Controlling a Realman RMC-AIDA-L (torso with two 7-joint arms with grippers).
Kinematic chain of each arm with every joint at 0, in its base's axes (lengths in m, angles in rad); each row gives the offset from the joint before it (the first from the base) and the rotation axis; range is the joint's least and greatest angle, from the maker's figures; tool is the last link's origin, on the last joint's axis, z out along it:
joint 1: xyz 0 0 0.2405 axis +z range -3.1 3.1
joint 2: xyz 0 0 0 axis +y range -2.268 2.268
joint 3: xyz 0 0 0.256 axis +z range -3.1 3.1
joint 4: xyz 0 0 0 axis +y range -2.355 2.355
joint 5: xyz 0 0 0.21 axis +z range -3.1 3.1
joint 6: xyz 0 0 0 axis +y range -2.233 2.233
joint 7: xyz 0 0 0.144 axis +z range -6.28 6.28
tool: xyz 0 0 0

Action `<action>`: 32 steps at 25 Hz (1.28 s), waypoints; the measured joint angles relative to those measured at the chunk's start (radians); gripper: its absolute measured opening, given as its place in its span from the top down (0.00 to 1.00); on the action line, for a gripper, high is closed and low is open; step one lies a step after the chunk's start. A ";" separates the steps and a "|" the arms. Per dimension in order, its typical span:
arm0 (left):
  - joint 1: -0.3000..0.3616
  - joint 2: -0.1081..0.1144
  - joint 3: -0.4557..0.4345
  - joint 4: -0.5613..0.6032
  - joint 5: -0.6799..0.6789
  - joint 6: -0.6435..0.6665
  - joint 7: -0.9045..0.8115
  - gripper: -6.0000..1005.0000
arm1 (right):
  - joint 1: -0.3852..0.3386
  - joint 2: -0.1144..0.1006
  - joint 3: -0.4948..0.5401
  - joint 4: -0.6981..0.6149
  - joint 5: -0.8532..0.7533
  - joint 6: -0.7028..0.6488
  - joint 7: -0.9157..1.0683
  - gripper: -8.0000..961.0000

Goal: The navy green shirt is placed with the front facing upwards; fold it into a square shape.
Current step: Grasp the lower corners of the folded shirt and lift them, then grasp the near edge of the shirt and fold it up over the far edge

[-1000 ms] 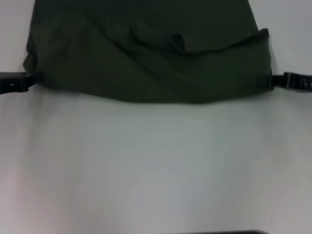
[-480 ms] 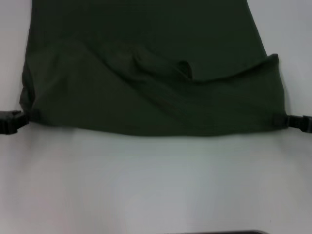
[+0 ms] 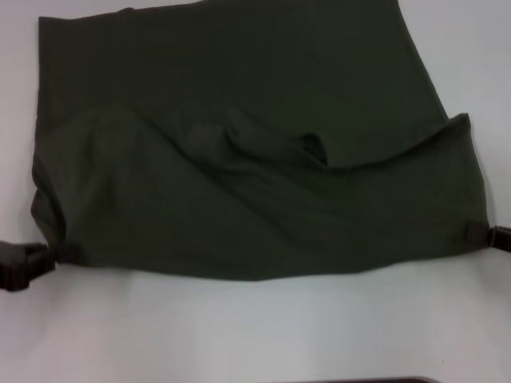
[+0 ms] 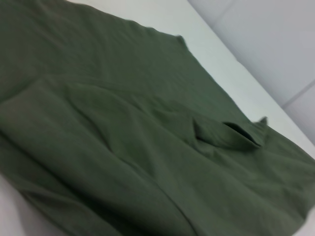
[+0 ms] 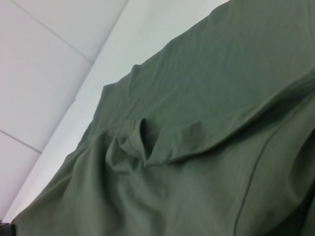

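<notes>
I have the olive green shirt (image 3: 239, 159) spread across the white table (image 3: 255, 327), and from the head camera it fills most of the upper and middle part of the scene. A layer of the cloth is doubled over onto the rest, so the near half lies as a thicker band with a wavy upper edge and a small raised pucker just right of centre, which both wrist cameras also pick up as a short open pocket in the fabric (image 4: 231, 135) (image 5: 147, 142). My left gripper (image 3: 48, 259) sits at the near left corner of the folded band, its dark fingers pinching the cloth edge there. My right gripper (image 3: 485, 235) is at the near right corner, likewise clamped on the shirt's edge, with only its tip showing at the frame border. The near edge between the two corners sags slightly toward me. I see plain olive fabric only on the upturned surfaces. The table shows bare below the shirt.
</notes>
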 joint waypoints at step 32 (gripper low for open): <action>-0.078 0.028 0.002 -0.048 0.064 -0.015 0.072 0.99 | 0.166 0.007 0.119 -0.008 0.002 -0.128 0.021 0.96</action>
